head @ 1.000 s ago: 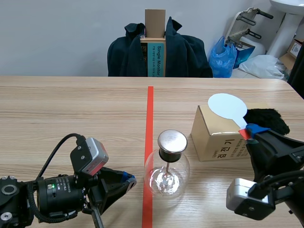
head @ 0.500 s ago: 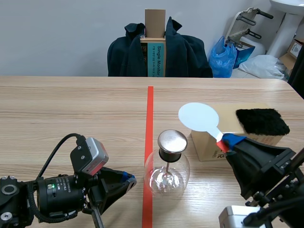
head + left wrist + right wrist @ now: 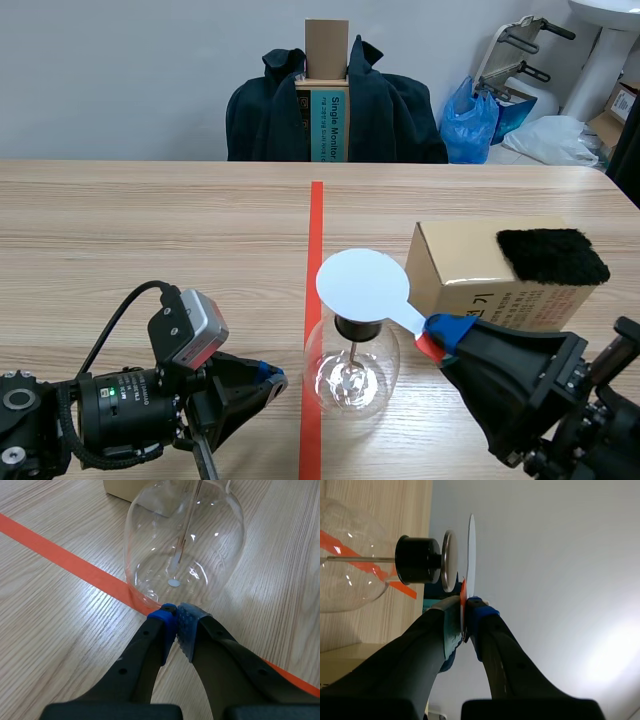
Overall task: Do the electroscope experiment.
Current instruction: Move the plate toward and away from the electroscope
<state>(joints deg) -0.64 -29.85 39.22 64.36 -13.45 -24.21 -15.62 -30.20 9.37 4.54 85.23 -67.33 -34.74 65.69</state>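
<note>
Big wooden table. A cardboard box sits beside the right gripper, its Korean print mostly hidden and a fuzzy black cloth on top. The far box behind reads "Single Monitor". The electroscope flask is right ahead of the left gripper, whose jaws are pinched together on nothing. The right gripper's jaws are clamped on a white disc paddle, and the disc hovers just over the flask's metal cap.

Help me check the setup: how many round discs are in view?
2. The white paddle, held by the right gripper, hangs above the glass flask. The metal disc on the flask's stopper lies beneath it, a gap between them; only the right wrist view shows it.
</note>
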